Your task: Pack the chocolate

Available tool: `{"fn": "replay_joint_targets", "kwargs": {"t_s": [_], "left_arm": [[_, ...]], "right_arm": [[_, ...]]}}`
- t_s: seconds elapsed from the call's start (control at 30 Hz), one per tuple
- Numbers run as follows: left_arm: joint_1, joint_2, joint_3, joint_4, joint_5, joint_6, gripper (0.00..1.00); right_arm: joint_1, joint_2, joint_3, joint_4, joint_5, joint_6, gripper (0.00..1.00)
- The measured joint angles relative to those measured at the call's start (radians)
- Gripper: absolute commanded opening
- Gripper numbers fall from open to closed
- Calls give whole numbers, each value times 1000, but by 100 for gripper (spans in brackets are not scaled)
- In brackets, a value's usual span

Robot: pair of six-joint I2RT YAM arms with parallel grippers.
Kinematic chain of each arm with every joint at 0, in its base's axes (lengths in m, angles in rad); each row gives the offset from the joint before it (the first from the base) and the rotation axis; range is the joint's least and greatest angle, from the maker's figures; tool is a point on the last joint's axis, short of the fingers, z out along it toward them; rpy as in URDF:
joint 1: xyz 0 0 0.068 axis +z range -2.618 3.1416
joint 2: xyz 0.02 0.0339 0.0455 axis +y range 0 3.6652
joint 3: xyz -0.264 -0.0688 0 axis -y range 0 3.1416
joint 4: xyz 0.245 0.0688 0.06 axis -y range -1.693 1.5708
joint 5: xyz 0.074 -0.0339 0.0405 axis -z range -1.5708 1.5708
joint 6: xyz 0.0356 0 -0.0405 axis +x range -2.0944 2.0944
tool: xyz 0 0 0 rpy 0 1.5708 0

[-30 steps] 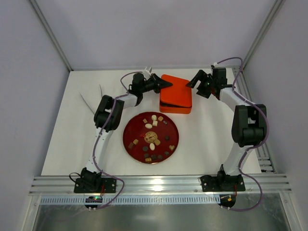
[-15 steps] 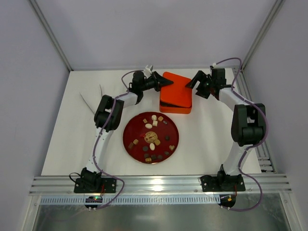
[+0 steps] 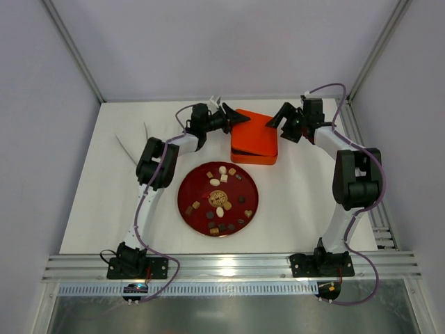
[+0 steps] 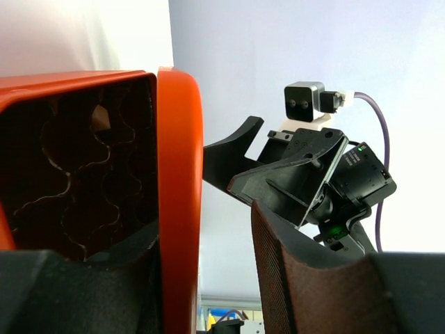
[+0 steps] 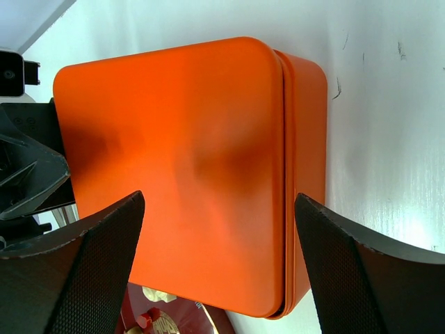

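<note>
- Chocolate [image 3: 219, 198]: many small brown, tan and cream pieces spread over a round dark-red plate [image 3: 185, 203]. None shows in either hand.
- Plate sits about mid-worktop [image 3: 90, 209], a bit nearer the near edge than the far one.
- Orange box [image 3: 254, 136] sits by the far edge, just past the plate on its far side. Cannot tell if box and plate touch.
- Left hand [image 3: 238, 119] is at the box's far-left corner. In the left wrist view the left hand [image 4: 205, 236] straddles the orange rim [image 4: 181, 195].
- Its jaws are parted, with a clear gap between the rim and one finger [image 4: 292, 292], so it is released and not clamping. Contact on the other finger cannot be told.
- The same view shows a brown wavy insert [image 4: 76, 181] inside the orange shell.
- Right hand [image 3: 275, 120] is at the box's far-right corner. In the right wrist view the right hand [image 5: 219, 202] has its fingers [image 5: 76, 271] spread wide to either side of the lid's right edge, gripping nothing.
- The lid top is plain orange, with a seam line along one side.
- A sliver of the plate and a cream piece show past the box at the bottom of the right wrist view.
- The two hands face each other across the far side of the box, and the right one shows in the left wrist view.
</note>
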Motion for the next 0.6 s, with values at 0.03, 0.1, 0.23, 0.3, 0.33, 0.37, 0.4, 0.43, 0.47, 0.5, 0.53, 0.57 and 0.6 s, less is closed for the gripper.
{"fn": "replay_joint_targets", "kwargs": {"t_s": [0.03, 0.1, 0.23, 0.3, 0.33, 0.37, 0.4, 0.43, 0.47, 0.5, 0.53, 0.57, 0.6], "left_arm": [[1, 0, 0, -6, 1, 3, 45], [3, 0, 0, -19, 2, 16, 45], [10, 0, 0, -48, 6, 34, 48], [16, 0, -2, -66, 10, 49, 49], [18, 0, -3, -74, 10, 55, 50], [21, -1, -5, -82, 12, 64, 50], [23, -2, -6, -96, 13, 75, 51], [26, -3, -6, -111, 15, 84, 51], [27, -5, -6, -130, 16, 98, 52], [29, -6, -6, -143, 17, 105, 52], [31, -10, -6, -164, 18, 121, 52], [32, -12, -6, -179, 18, 130, 53], [32, -16, -6, -195, 18, 139, 53]], "right_arm": [[0, 0, 0, 0, 0, 0, 88], [0, 0, 0, 0, 0, 0, 88], [0, 5, 0, 0, 0, 0, 88], [0, 11, 0, 0, 0, 0, 88], [0, 13, 0, 0, 0, 0, 88], [0, 15, 0, 0, 0, 0, 88], [0, 15, 0, 0, 0, 0, 88], [0, 16, 0, 0, 0, 0, 88], [0, 16, 0, 0, 0, 0, 88], [1, 17, 0, 0, 0, 0, 88], [2, 17, 0, 0, 0, 0, 88], [2, 17, 0, 0, 0, 0, 88], [2, 17, 0, 0, 0, 0, 88]]}}
